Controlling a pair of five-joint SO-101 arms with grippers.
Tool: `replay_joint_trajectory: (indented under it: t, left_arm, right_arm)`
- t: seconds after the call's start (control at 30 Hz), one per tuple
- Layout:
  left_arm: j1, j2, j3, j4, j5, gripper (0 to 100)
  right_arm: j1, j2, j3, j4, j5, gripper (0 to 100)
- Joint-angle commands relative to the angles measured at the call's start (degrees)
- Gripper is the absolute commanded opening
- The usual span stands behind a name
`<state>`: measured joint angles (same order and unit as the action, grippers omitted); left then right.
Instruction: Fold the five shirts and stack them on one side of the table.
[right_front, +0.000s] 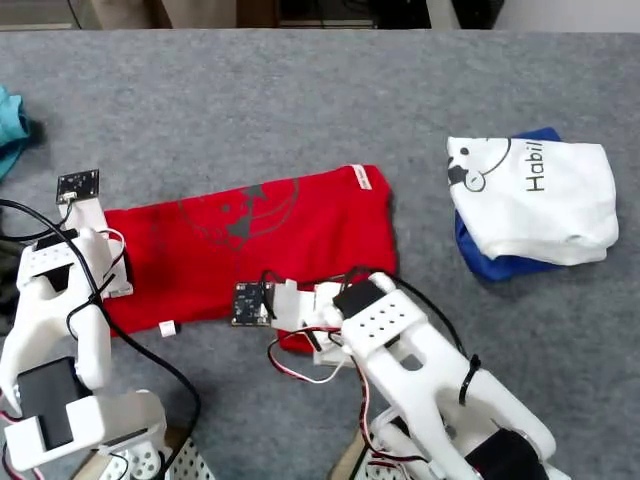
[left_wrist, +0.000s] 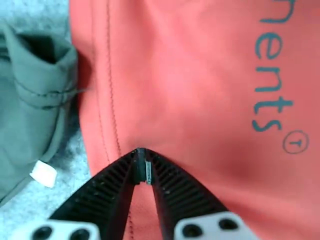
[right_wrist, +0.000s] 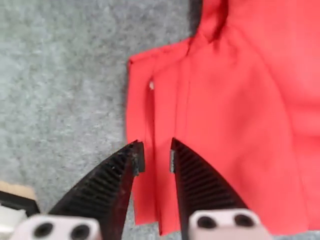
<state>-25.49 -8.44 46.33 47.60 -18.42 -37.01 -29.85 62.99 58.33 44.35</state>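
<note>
At the far left edge of the grey felt-covered table (right_front: 300, 100) we see a scrap of crumpled teal cloth (right_front: 10, 125), perhaps a shirt waiting its turn. Next comes the left gripper (left_wrist: 142, 162), down on the left end of the long red cotton shirt with a dark printed emblem (right_front: 290, 235). Its ribbed black fingers are pressed together at the tips beside a stitched seam (whether cloth is caught between them, we cannot tell). The red shirt lies flat across the middle of the table, narrowed into a band. At its near edge hangs the right gripper (right_wrist: 156, 157), fingers spread a little over a loose red corner, holding nothing. Well apart to the right, a folded white printed shirt (right_front: 540, 195) sits on a folded blue shirt (right_front: 495, 262).

We judge the step in hand is folding the band over on itself. To do it well, we would have the right fingers straddle both layers of that corner before closing. Then we would lift both ends level, so the cloth stays taut and lands square.
</note>
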Motion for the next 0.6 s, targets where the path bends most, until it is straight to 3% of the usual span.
replay_joint_trajectory:
  t: [0.0,0.27,0.57]
  left_arm:
    - [0.6,-1.6,-0.3,-1.4,0.0,2]
    - [0.6,-1.6,-0.3,-1.4,0.0,2]
    - [0.5,-1.6,-0.3,-1.4,0.0,2]
  right_arm:
    - [0.0,0.2,0.4,-2.4,-0.7,10.9]
    - [2.3,9.5,-0.6,-8.6,-0.4,11.1]
    - [2.9,13.4,-3.7,-8.0,-0.5,10.9]
